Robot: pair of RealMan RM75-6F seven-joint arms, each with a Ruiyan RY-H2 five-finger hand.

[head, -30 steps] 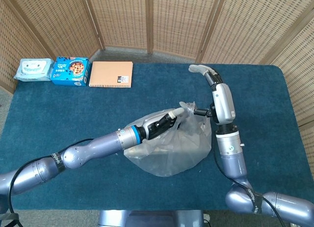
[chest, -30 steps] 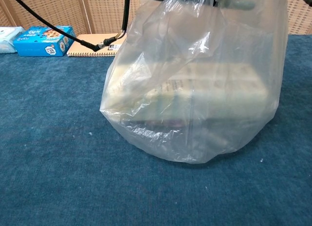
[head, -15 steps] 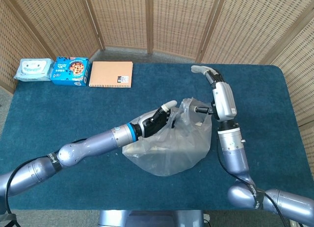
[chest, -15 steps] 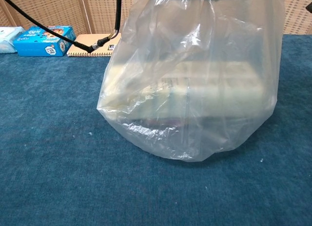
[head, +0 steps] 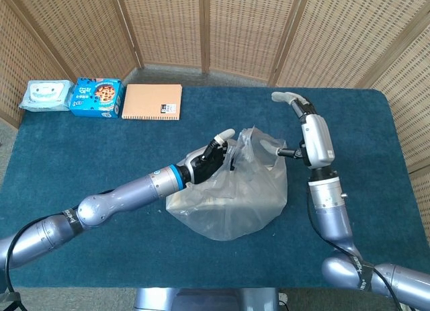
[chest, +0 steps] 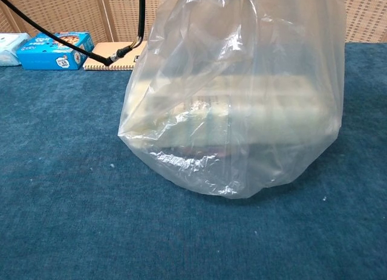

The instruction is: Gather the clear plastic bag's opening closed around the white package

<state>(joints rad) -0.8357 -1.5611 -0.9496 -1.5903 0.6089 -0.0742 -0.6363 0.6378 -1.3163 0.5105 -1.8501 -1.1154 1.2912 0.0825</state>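
The clear plastic bag (head: 232, 190) stands on the blue table, its top pulled up. Through the film in the chest view, the white package (chest: 272, 104) lies flat inside the bag (chest: 242, 62). My left hand (head: 209, 158) grips the bag's rim on its left side, one fingertip pointing up. To the right of the opening is my right hand (head: 306, 133), its fingers spread; the thumb (head: 268, 146) is at the rim and one finger reaches far back. Whether the thumb touches the film is unclear. The chest view cuts off both hands at its top edge.
At the back left of the blue table (head: 80, 156) lie a wipes pack (head: 45, 95), a blue snack box (head: 96, 96) and a tan notebook (head: 152, 101). A black cable (chest: 60, 41) hangs from my left arm. Wicker screens stand behind.
My right hand has moved slightly right, its thumb still at the bag's rim. My left hand has drawn back to the left with the rim, and the bag's top has shifted left.
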